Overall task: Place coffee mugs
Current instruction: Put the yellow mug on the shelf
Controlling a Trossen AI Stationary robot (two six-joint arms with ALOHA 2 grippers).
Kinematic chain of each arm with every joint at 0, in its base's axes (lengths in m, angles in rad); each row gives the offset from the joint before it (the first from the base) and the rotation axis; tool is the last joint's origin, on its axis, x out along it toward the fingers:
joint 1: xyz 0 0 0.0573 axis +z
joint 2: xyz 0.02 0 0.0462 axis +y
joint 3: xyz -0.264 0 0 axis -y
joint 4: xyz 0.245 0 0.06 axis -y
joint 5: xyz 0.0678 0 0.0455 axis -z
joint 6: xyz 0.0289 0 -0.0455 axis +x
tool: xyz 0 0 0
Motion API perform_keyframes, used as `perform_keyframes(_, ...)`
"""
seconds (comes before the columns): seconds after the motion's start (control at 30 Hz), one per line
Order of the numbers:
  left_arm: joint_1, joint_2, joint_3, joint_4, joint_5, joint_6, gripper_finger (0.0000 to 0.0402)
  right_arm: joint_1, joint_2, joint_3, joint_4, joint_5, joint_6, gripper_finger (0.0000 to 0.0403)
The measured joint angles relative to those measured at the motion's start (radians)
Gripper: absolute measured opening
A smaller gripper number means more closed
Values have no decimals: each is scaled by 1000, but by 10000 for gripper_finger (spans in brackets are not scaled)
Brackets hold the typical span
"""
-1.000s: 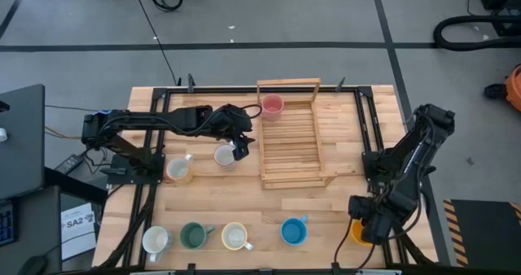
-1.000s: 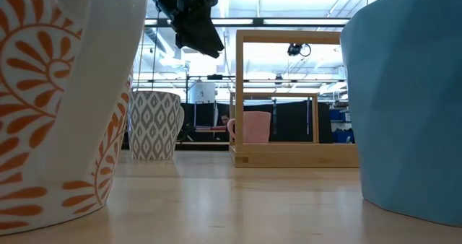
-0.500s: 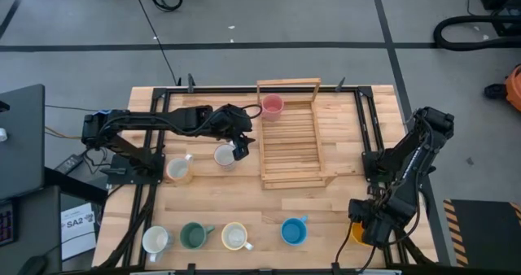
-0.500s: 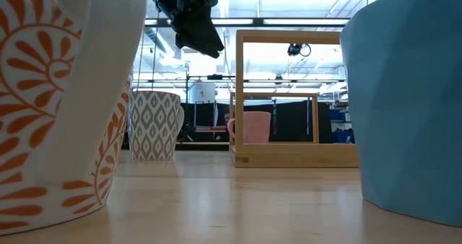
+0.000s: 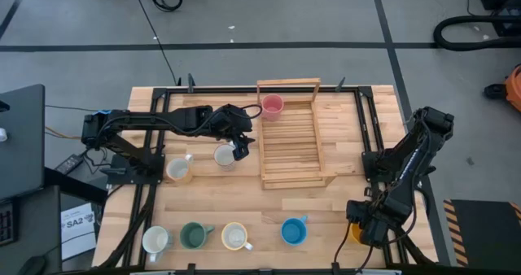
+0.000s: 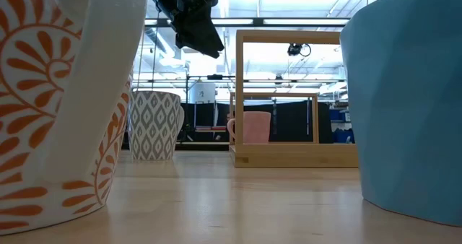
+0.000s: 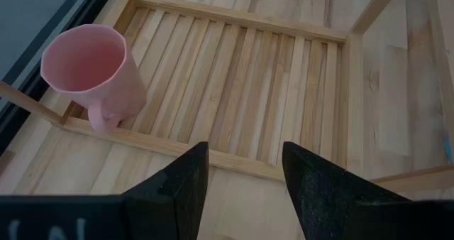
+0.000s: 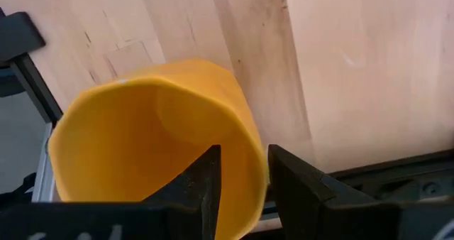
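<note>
Orange ceramic filled the right wrist view: the orange mug (image 8: pixel 152 148) stood at the counter's (image 5: pixel 342 198) near right corner, its wall between the right gripper's (image 5: pixel 361 230) fingers (image 8: pixel 206 180), one inside the rim and one outside. They were still open around that wall. The pink mug (image 5: pixel 272 105) already sat in the far left corner of the slatted wooden rack (image 5: pixel 290 145). The patterned white mug (image 5: pixel 224 155) stood just left of the rack, with the left gripper (image 5: pixel 240 149) hanging over it, fingers (image 7: pixel 177 190) spread and empty. Blue (image 5: pixel 292 230), green (image 5: pixel 194 236) and other pale mugs lined the near edge. A thin rim grip risked the orange mug tilting or slipping during the lift, and it stood close to the counter's edge.
</note>
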Motion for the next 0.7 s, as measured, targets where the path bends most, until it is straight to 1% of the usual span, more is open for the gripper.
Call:
perform_keyframes(0.27,0,0,0,0,0,0,187,0,0,-7,4,0,-12,121)
perform_keyframes(0.4,0,0,0,0,0,0,187,0,0,-7,3,0,-14,112)
perform_keyframes(0.53,0,0,0,0,0,0,187,0,0,-7,3,0,-14,89)
perform_keyframes(0.7,0,0,0,0,0,0,187,0,0,-8,2,-1,-15,48)
